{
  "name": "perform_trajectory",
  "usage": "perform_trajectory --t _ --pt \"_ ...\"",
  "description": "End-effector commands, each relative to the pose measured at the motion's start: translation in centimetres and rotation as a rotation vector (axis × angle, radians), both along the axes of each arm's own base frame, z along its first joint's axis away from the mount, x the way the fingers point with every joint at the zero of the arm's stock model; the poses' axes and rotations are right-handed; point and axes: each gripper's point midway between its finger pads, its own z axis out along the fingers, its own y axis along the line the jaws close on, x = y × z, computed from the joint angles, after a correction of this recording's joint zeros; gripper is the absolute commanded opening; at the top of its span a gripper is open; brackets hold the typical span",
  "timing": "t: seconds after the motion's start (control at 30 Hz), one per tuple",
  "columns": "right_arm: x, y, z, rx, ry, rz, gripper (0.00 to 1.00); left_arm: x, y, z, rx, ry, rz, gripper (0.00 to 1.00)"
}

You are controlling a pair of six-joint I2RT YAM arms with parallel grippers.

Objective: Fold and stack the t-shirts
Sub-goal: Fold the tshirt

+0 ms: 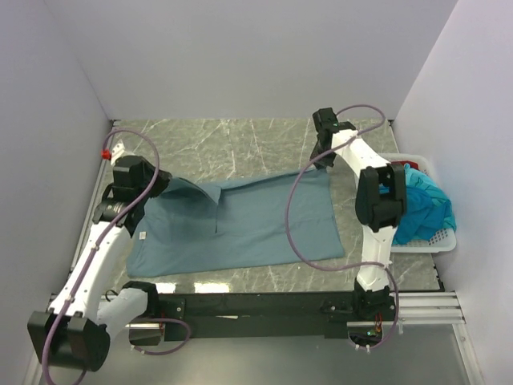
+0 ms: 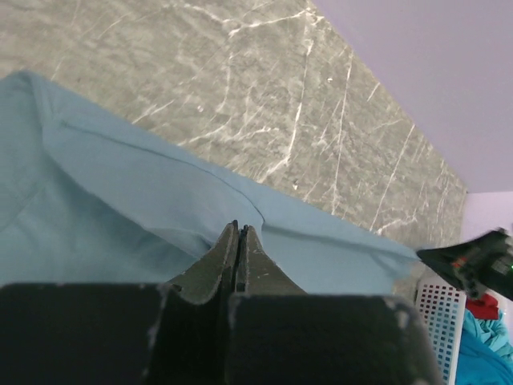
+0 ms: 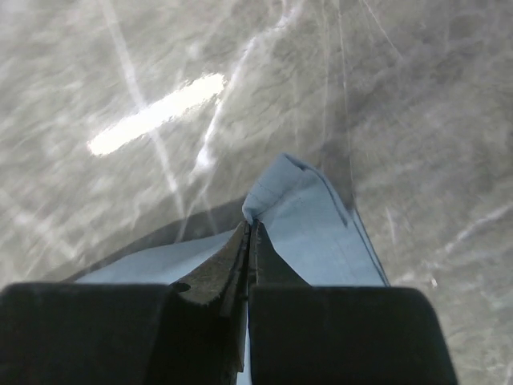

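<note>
The large grey-blue t-shirt (image 1: 240,220) lies spread across the marble table. My left gripper (image 1: 157,184) is shut on its far left edge (image 2: 240,210), lifting a fold. My right gripper (image 1: 323,164) is shut on its far right corner (image 3: 292,210), holding it just above the table. A turquoise t-shirt (image 1: 421,204) fills the white basket at the right, with a bit of red cloth (image 2: 483,305) showing in the left wrist view.
The white lattice basket (image 1: 439,239) stands at the right edge by the wall. Pale walls enclose the table on three sides. A black rail (image 1: 264,305) runs along the near edge. A red-capped fitting (image 1: 105,153) sits at the far left.
</note>
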Motion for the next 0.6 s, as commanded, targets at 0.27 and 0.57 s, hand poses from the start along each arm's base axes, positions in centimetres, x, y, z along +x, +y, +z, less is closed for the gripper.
perform_trajectory --t 0.27,0.57 --pt "-4.3 -0.8 5.2 -0.037 -0.167 0.062 0.00 -5.4 1.7 -0.4 -0.039 -0.003 0.096 0.00" --pt "-8.0 -1.1 5.6 -0.015 -0.193 0.097 0.00 -8.4 3.1 -1.0 -0.046 0.021 0.172 0.00"
